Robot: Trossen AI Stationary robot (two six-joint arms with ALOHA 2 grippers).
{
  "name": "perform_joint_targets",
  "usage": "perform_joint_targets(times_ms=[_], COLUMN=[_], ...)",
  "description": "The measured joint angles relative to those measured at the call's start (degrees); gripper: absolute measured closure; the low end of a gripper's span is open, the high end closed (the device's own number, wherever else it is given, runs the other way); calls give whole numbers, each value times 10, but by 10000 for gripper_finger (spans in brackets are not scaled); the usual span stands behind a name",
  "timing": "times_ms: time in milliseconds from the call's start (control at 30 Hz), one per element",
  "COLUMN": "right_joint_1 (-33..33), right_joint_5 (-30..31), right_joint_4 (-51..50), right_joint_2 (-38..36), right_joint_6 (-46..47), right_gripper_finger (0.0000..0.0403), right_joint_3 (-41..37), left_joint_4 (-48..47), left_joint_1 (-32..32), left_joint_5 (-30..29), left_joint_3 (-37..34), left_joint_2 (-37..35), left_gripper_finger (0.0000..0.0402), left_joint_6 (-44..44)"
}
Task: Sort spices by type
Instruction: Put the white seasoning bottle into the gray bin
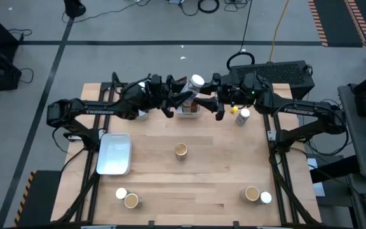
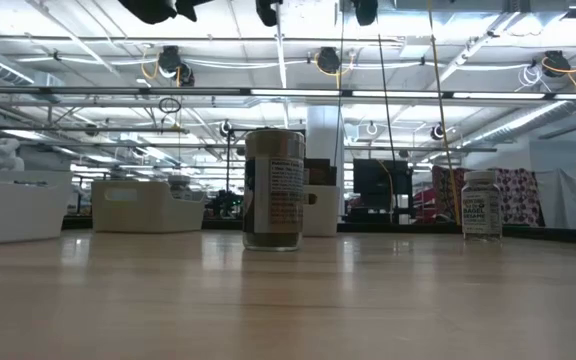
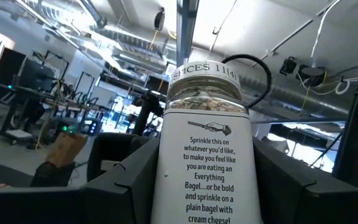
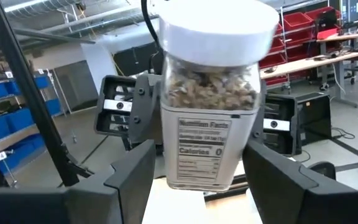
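Note:
A white-topped spice jar [image 1: 197,81] of pale seasoning is held up over the far middle of the table. It fills the left wrist view [image 3: 207,124] and the right wrist view [image 4: 210,93]. My left gripper [image 1: 184,99] comes at it from the left and my right gripper [image 1: 213,102] from the right, only the left shut on it. An amber-topped jar [image 1: 181,150] stands on its base at the table's middle. More jars stand at the near left [image 1: 127,197], near right [image 1: 257,194] and far right [image 1: 244,116]. My left gripper pinches the jar's labelled lower body [image 3: 166,186] between its two fingers [image 3: 126,180]. The fingers come from the table's left, slanting upward. The jar stands about upright, lid up, lifted clear of the table. My right gripper has the same jar's lower body [image 4: 169,168] between its two open fingers [image 4: 132,180], coming about level from the table's right. The jar's base hangs free above a small tray, with the left gripper's fingers [image 4: 120,112] showing behind it.
A small pale tray [image 1: 188,110] sits under the held jar. A larger white tray [image 1: 114,153] lies at the left. A yellow item [image 1: 234,110] lies beside the far-right jar. Bare wood [image 1: 215,172] spreads between the middle jar and the near jars.

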Motion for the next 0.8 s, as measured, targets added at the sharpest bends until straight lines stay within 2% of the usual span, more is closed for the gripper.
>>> perform_joint_targets(times_ms=[233,667,800], right_joint_1=[0,3,4], right_joint_5=[48,41,40], right_joint_4=[17,57,58], right_joint_2=[4,30,33], right_joint_6=[7,31,29], right_gripper_finger=[181,181,197], right_joint_3=[0,0,0], left_joint_4=[-11,-23,-26], left_joint_1=[1,1,2], left_joint_5=[-3,-15,-14], left_joint_3=[0,0,0], left_joint_2=[0,-1,-1], left_gripper_finger=[196,196,196], left_joint_6=[0,24,26])
